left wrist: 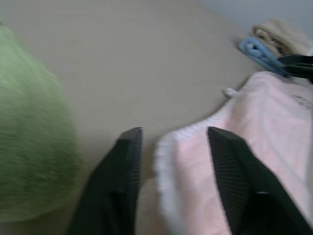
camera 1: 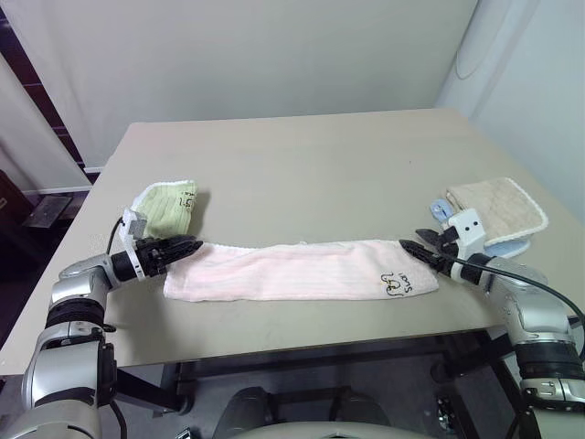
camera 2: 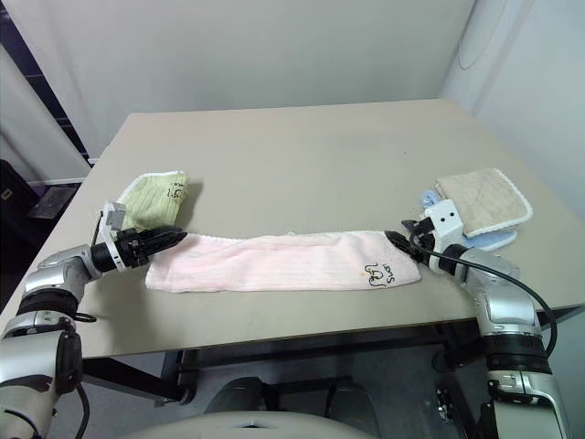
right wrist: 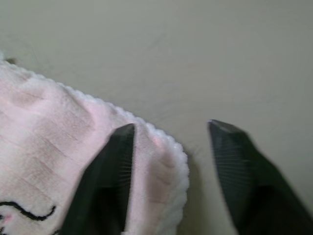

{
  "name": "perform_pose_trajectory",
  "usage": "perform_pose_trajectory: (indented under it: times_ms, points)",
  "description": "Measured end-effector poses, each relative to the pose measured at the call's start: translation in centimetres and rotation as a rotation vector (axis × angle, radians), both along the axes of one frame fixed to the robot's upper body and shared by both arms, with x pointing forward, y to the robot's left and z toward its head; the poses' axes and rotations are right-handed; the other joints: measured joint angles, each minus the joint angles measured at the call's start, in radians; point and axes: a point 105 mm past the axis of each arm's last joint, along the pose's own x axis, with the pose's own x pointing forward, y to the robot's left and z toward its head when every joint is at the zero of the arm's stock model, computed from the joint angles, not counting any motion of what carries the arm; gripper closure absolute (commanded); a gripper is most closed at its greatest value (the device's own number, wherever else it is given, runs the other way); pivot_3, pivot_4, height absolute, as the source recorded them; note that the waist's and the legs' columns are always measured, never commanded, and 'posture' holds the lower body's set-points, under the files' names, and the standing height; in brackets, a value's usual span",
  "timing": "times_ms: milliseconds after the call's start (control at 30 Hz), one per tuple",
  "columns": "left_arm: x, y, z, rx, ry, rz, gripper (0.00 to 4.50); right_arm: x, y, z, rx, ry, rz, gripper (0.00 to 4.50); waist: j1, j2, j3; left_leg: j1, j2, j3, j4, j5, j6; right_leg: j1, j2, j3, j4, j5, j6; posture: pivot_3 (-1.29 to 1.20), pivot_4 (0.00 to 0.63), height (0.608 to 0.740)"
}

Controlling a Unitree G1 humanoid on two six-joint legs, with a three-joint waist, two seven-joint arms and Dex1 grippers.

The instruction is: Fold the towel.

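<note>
**A:** Where do you stand right now?

**B:** The towel (camera 1: 302, 271) lies stretched long across the near part of the table (camera 1: 302, 165), already folded into a narrow band, with the black scribble mark (camera 1: 399, 283) near its right end. Your left gripper (camera 1: 189, 247) sits at the left end, your right gripper (camera 1: 411, 250) at the far corner of the right end. Both sets of fingers stand apart; neither is holding anything. In the left wrist view the white-edged corner lies between the two fingers, and in the right wrist view the rounded corner lies between that gripper's fingers too.

**A:** So what makes the next grip a good one?

**B:** I'd judge you're set to pinch both ends. Close on the corners only once the fabric is properly between the pads, and try to catch every layer, or the lower one may stay on the table when you lift. On the right, the corner sits close to one finger, so ease in a little deeper first.

**A:** Anything to watch nearby?

**B:** The green cloth (camera 1: 169, 206) is just beside your left gripper, and the beige cloth (camera 1: 498, 208) with the blue cloth (camera 1: 507, 247) lies near your right. Keep your fingers off them when you close and lift.
</note>
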Motion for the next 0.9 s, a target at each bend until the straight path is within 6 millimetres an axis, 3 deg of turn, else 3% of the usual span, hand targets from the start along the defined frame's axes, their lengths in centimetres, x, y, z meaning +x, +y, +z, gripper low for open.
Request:
perform_pose_trajectory:
  times_ms: [100, 267, 400, 567, 733, 900]
  points:
    - [0.4, 1.0, 0.6, -0.035, -0.034, 0.081, 1.67, 0.0, -0.3, 1.1, 0.062, -0.015, -0.028, 0.07, 0.000, 0.000, 0.000, 0.000, 0.000, 0.000, 0.000, 0.000, 0.000, 0.000, 0.000, 0.001, 0.000, 0.000, 0.000, 0.00, 0.000, 0.720]
    - [-0.3, 1.7, 2.0, -0.154, -0.055, 0.078, 1.67, -2.0, -0.6, 4.6, 0.500, 0.098, -0.050, 0.07, 0.004, 0.000, 0.000, -0.001, 0.001, -0.001, 0.000, 0.000, -0.001, -0.001, -0.001, 0.001, -0.003, 0.001, -0.002, 0.00, 0.000, 0.720]
    - [-3.1, 0.9, 2.0, -0.240, 0.013, -0.050, 1.67, -7.1, 0.1, 3.5, 0.813, 0.381, 0.019, 0.07, 0.003, 0.000, 0.000, -0.001, 0.002, -0.001, -0.003, -0.001, 0.000, -0.001, 0.000, 0.001, -0.008, 0.001, -0.003, 0.00, 0.000, 0.720]
    - [-5.9, -0.8, 1.9, -0.189, 0.048, -0.211, 1.67, -10.8, 1.0, 2.9, 0.917, 0.538, 0.040, 0.07, -0.002, 0.003, 0.001, -0.001, 0.004, 0.000, -0.004, -0.003, -0.003, 0.000, 0.000, 0.001, -0.011, 0.001, -0.008, 0.00, 0.000, 0.720]
    - [-8.1, -1.8, 1.8, -0.116, 0.070, -0.298, 1.67, -12.1, 1.5, 1.1, 0.956, 0.630, -0.016, 0.07, -0.001, 0.006, 0.003, 0.000, 0.005, 0.003, -0.004, -0.003, -0.003, 0.000, 0.001, 0.001, -0.013, 0.002, -0.008, 0.00, 0.000, 0.720]
    - [-10.7, -3.0, 2.3, -0.055, 0.079, -0.382, 1.67, -12.1, 1.4, -0.2, 0.948, 0.672, -0.084, 0.07, -0.001, 0.008, 0.004, -0.001, 0.005, 0.005, -0.005, -0.003, -0.003, -0.001, 0.001, 0.001, -0.015, 0.002, -0.008, 0.00, 0.000, 0.720]
